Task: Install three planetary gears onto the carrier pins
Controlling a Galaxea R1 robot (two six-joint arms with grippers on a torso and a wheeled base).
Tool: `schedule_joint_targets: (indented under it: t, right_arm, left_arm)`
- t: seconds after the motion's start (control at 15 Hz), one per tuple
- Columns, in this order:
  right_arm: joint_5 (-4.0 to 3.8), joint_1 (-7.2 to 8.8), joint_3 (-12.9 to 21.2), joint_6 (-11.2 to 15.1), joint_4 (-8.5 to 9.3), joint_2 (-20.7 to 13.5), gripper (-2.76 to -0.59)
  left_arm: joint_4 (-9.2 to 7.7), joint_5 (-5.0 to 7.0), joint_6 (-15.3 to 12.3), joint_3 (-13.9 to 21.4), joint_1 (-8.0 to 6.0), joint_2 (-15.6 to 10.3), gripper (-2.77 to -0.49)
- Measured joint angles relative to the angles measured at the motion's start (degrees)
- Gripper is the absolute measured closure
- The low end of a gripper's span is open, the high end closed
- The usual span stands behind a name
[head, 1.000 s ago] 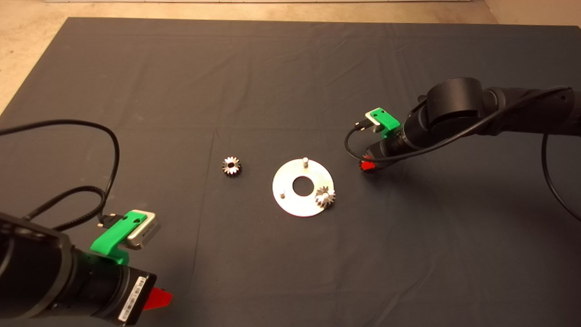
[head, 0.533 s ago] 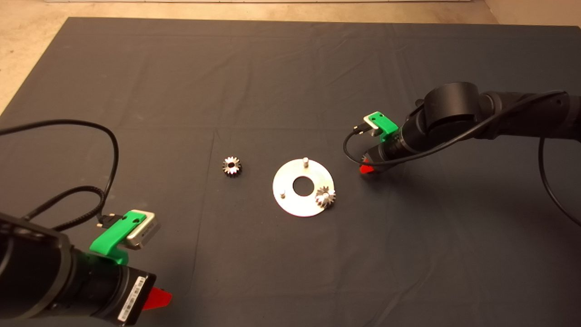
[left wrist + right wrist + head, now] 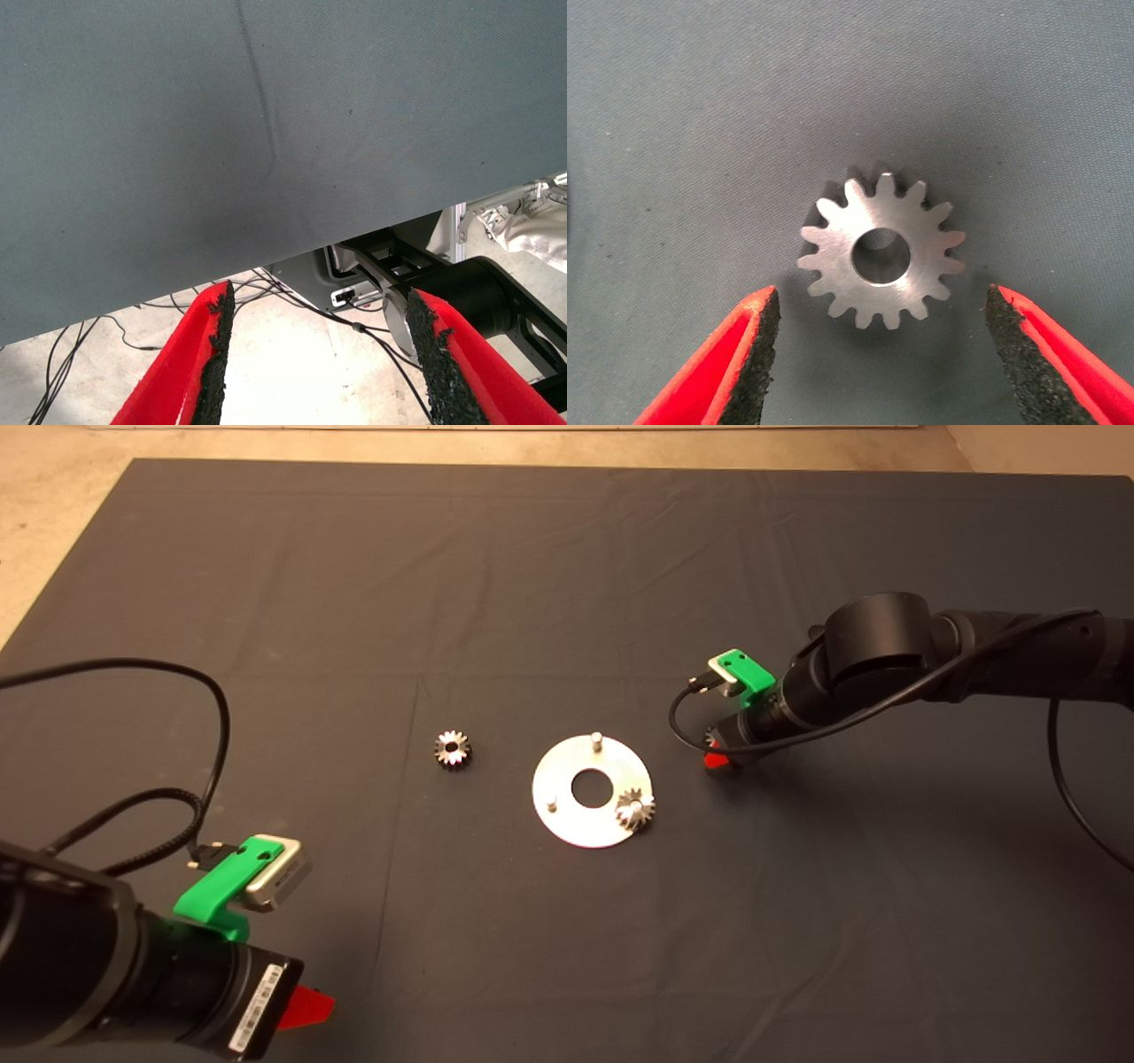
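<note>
The silver disc (image 3: 567, 822) lies mid-mat. Two bare carrier pins stand on it, one at the back (image 3: 597, 738) and one at the front left (image 3: 551, 804). One planetary gear (image 3: 635, 810) sits at the third pin on the disc's right front edge. A second gear (image 3: 452, 749) lies flat on the mat left of the disc. My right gripper (image 3: 714, 751) hangs low just right of the disc. In the right wrist view it (image 3: 881, 354) is open, and a third gear (image 3: 881, 251) lies flat on the mat between its fingers (image 3: 757, 350), untouched. My left gripper (image 3: 306, 1007) is parked at the lower left and is open (image 3: 314, 354).
The dark mat (image 3: 567, 584) has shallow creases. A black cable (image 3: 208, 717) loops over the mat near the left arm. The left wrist view looks past the mat's edge at the floor, with cables and a black machine base (image 3: 478, 292).
My right arm has sunk a little and shifted slightly left, closer to the mat beside the disc. The gears, the disc and the left arm have not moved.
</note>
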Motion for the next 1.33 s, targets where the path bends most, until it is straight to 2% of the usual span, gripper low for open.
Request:
schedule_joint_targets:
  t: [0.13,0.2,0.33,0.47,0.53,0.87,0.93,1.2,1.33]
  right_arm:
    - [0.02,0.0,0.0,0.0,0.0,0.0,-1.7]
    - [0.02,0.02,0.0,0.0,0.0,0.0,-1.59]
    - [0.27,0.0,0.0,0.0,0.0,0.0,-1.55]
    - [1.61,0.0,0.0,-0.1,-0.02,0.0,-1.42]
    - [1.88,0.0,0.0,-0.1,-0.01,0.0,-1.41]
    - [1.98,0.0,-0.2,-0.1,0.0,0.0,-1.39]
    - [1.92,0.0,-0.2,-0.1,-0.02,0.0,-1.27]
    - [2.0,0.02,-0.9,-0.1,-0.02,0.0,-1.25]
    - [2.14,0.0,-1.4,-0.1,0.0,0.0,-1.12]
  left_arm:
    - [0.0,0.0,0.0,0.0,0.0,-0.2,-1.31]
    - [-0.02,-0.02,0.0,0.0,0.02,-0.2,-1.31]
    - [0.0,-0.02,0.0,0.0,0.02,-0.2,-1.31]
    - [0.0,-0.07,0.0,0.0,0.02,-0.3,-1.31]
    - [-0.02,-0.07,0.0,0.0,0.02,-0.4,-1.31]
    - [-0.02,-0.4,0.0,0.0,0.02,-0.6,-1.31]
    - [-0.02,-0.41,0.0,0.0,0.0,-0.6,-1.31]
    - [0.0,-0.77,0.0,0.0,0.02,-0.6,-1.31]
    - [0.0,-0.79,0.0,0.0,0.0,-0.6,-1.31]
